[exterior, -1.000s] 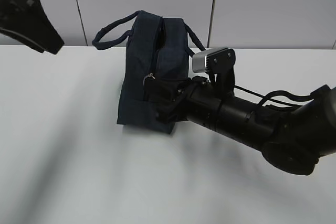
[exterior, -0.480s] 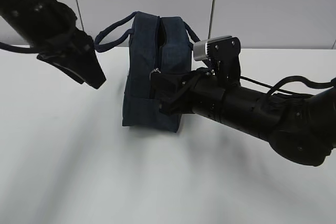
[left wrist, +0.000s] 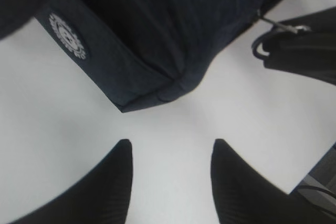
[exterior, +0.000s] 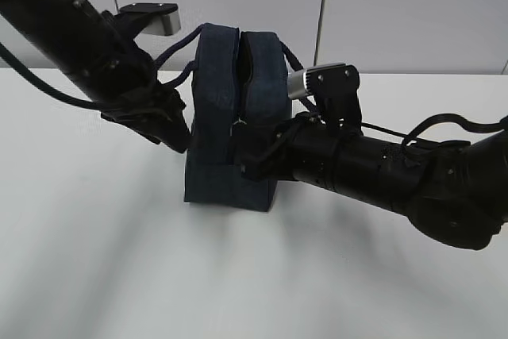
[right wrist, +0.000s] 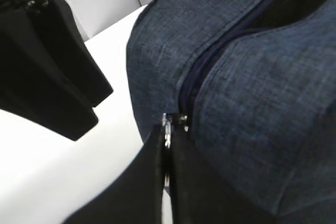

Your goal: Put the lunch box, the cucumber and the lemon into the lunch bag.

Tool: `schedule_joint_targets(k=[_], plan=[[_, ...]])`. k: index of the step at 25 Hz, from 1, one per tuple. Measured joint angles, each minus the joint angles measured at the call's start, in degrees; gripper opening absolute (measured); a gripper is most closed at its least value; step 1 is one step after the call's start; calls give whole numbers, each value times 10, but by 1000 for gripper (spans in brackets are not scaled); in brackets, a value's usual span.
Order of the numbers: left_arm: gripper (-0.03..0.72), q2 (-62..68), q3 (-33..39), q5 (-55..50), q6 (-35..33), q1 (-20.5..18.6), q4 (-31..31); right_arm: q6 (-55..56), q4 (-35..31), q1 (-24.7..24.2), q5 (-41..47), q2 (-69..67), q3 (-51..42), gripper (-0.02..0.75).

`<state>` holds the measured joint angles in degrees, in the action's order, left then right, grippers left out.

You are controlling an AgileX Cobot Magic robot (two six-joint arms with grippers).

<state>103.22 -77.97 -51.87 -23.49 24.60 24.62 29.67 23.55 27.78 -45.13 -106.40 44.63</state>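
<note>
Now left end effector (exterior: 176, 134) beside lunch bag (exterior: 234, 117)

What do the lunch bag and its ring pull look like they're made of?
Lunch bag: woven fabric, matte navy with a denim-like heathered weave in the right wrist view; soft, since its top bulges either side of the zipper.
Ring pull: probably metal; thin silver wire with a bright glint, pinched in the right gripper.
</note>
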Motion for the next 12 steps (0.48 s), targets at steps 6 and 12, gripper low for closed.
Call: schedule_joint_targets(k=[6,12], plan=[[335,0,48,73,-2,13,26,1,9,0,21,0,17,0],[335,6,78,161,-6,40,37,3,17,0,35,0,32,0]])
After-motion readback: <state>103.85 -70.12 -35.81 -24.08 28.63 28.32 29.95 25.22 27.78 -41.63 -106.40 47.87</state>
